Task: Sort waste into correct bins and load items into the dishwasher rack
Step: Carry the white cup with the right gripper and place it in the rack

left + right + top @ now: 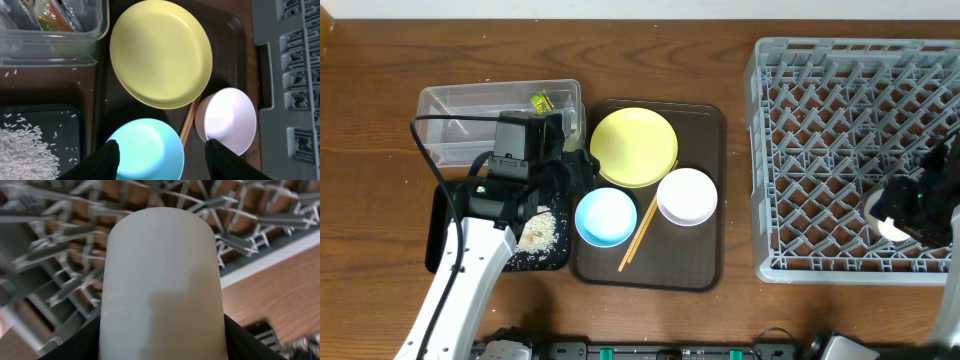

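At the far left, the clear tub sits on the table with the yellow-green snack wrapper inside it, near its right end. Just in front of it is the black tray, which holds a heap of whitish rice scraps with loose grains scattered around. The left arm reaches over these two bins. The left gripper hangs above the near-left part of the dark brown serving tray, its fingers partly open and holding nothing. In the left wrist view, the light blue bowl lies below and between the two fingers, closer to the left one. The white bowl sits under the right one. The yellow plate lies further ahead of the fingertips, on the far part of the serving tray. The wooden chopsticks lie slanted between the two bowls, and one end passes under the plate's edge. To the right, well apart from the serving tray, stands the grey dishwasher rack. The right gripper is over the rack's near-right corner. Its fingers are closed on the small white cup, which fills the right wrist view, with the rack's pegs and lattice below it.
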`<action>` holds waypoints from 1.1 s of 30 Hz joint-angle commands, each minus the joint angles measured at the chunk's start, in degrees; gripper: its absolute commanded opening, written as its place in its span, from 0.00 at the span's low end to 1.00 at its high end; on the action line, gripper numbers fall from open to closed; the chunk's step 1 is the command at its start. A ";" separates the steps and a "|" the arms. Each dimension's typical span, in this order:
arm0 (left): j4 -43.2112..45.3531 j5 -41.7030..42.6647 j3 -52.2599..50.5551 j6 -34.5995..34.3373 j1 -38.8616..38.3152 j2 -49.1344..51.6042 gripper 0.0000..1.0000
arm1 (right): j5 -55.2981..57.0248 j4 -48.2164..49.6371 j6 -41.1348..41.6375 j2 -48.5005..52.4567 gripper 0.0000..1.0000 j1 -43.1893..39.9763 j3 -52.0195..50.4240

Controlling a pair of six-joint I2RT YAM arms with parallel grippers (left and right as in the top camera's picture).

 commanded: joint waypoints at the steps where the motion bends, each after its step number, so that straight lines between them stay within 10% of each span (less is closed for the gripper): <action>1: -0.37 -1.03 0.46 1.03 0.17 -0.20 0.58 | 1.75 0.09 0.85 3.65 0.38 -2.32 1.07; 10: -0.85 -1.03 0.46 1.03 0.17 -0.13 0.58 | 0.57 3.37 0.81 12.24 0.49 -2.75 1.07; 14: -1.31 -1.03 0.46 1.03 0.17 -0.11 0.60 | -2.93 3.67 0.83 13.29 0.99 -2.73 1.07; 33: -7.72 -2.36 0.44 1.05 0.17 -0.09 0.64 | -17.07 6.58 -4.79 5.44 0.90 3.15 10.67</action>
